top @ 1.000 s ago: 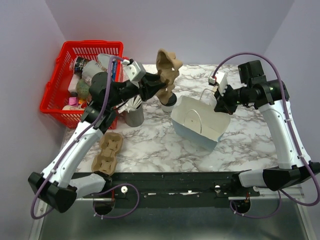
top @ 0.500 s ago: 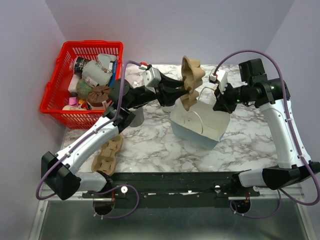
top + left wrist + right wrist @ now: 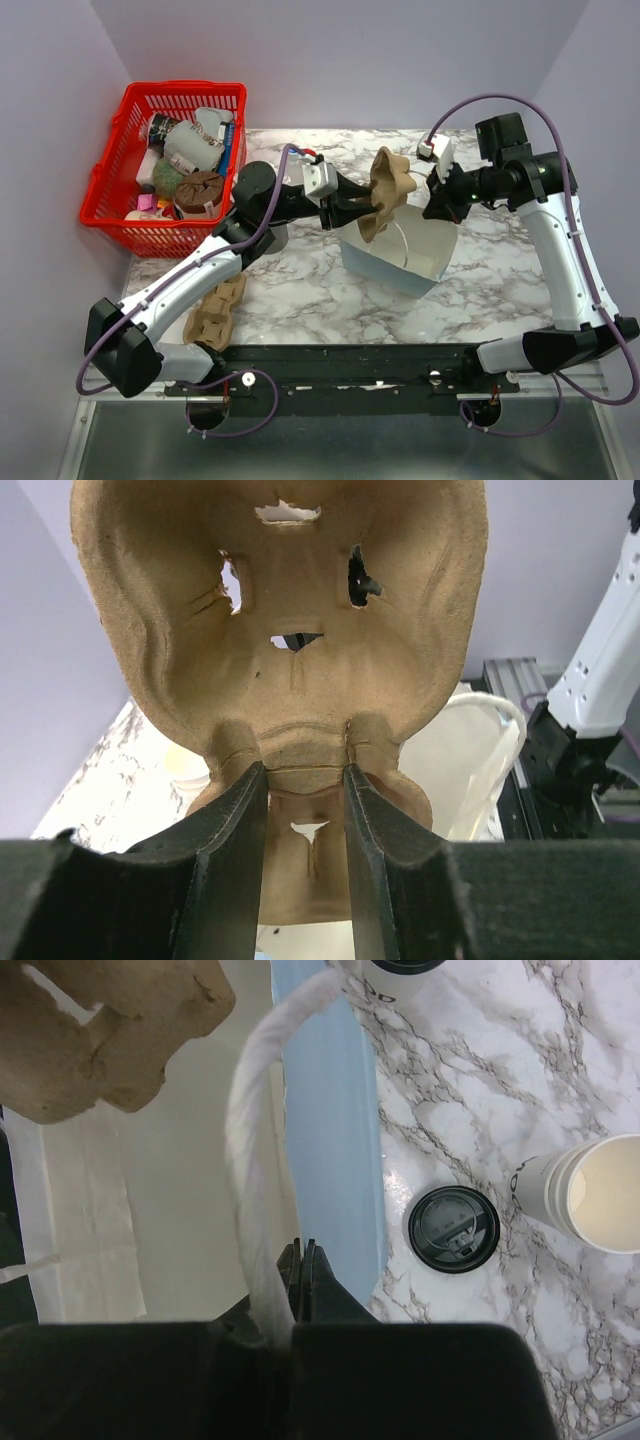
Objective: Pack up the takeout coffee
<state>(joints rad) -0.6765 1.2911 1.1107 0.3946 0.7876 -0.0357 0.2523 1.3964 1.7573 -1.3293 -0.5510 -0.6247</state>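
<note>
- Now at the bag's mouth, the left gripper (image 3: 305, 778) has its jaws part-way closed on the narrow middle ridge of a moulded-pulp cup carrier (image 3: 280, 630). One finger sits on each side, and the carrier stands on edge ahead of them.
- Within the last second the left arm swings that carrier a short way from just beside the pale blue paper bag (image 3: 385, 268) across to its mouth. The carrier now hangs over the opening, and the right wrist view shows it above the bag's white interior. Whether its lower end is already below the rim cannot be told.
- Opposite, the right gripper (image 3: 300, 1260) stays pinched fully shut on the bag's white twisted-paper handle (image 3: 262, 1160), holding that side up and the mouth open. It has barely shifted through the swing.
- Outside the bag, the takeout coffee remains on the marble table (image 3: 480, 1090). A lidded cup (image 3: 395, 972) shows at the top edge of the right wrist view, just beside the bag's blue wall, and a lidless cream cup (image 3: 590, 1195) sits further out. A loose black lid (image 3: 452, 1230) lies between that cup and the bag.
- By this reading the carrier is going in first and no coffee is packed yet. One cup appears to need its lid before loading.
- A second carrier (image 3: 215, 310) lies flat near the left arm's base.
</note>
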